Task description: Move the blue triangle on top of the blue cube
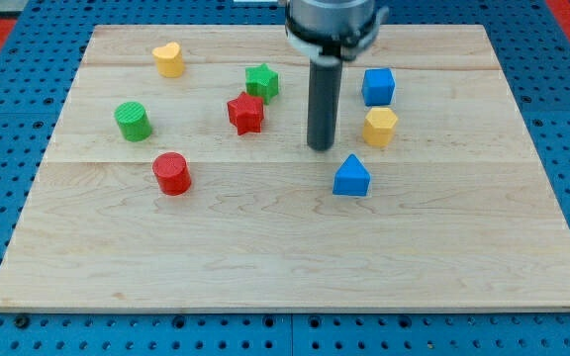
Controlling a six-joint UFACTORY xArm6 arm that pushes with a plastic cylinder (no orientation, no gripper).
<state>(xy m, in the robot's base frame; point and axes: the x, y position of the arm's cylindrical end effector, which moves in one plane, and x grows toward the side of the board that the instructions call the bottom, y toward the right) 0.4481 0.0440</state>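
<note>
The wooden counter (295,267) is bare along the view's bottom. Nearest on it, the blue triangle (351,176) stands upright, right of centre. My tip (321,147) sits just beyond and to the view's left of the triangle, close beside it; contact cannot be confirmed. There are no fingers on this rod, so it neither spreads nor pinches anything. The red cylinder (172,173) lies well to the view's left at similar depth. Farther back are the yellow hexagonal block (380,127), the red star (246,113) and the green cylinder (133,121). Beyond the yellow block, near it, stands the blue cube (378,86); the green star (262,81) and yellow heart (168,59) follow. The rod's upper mount is cut off by the view's top.
</note>
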